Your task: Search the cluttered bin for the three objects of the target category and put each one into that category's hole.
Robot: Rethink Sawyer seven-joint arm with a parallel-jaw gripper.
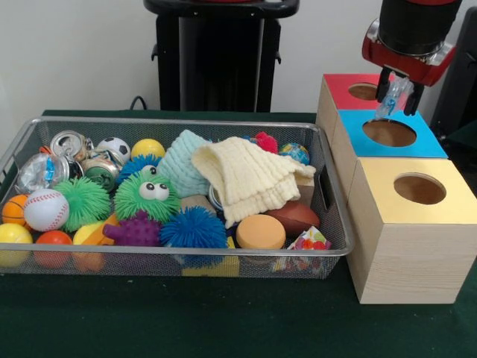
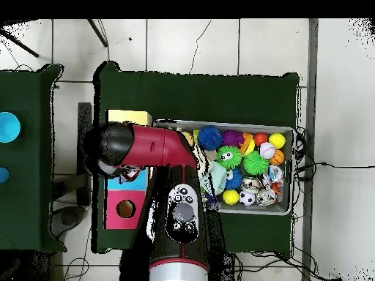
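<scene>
At the near right stands the yellow-topped box (image 1: 410,239), behind it the blue-topped box (image 1: 391,138), and farthest the red-topped box (image 1: 350,89). The gripper (image 1: 395,101) hangs above the blue hole (image 1: 389,133), its fingers closed on a small crushed plastic bottle (image 1: 389,108). To do this step well, the bottle should be centered over the hole before the release. The arm comes down nearly vertical. Cans (image 1: 71,145) lie in the far left of the wire bin (image 1: 328,186).

Both views are evenly and brightly lit from above. Soft shadows are cast under the bin (image 1: 179,257) and beside the boxes (image 1: 406,246). Faint glare is seen on the cans (image 1: 68,143). Slight overall blur is noted.
</scene>
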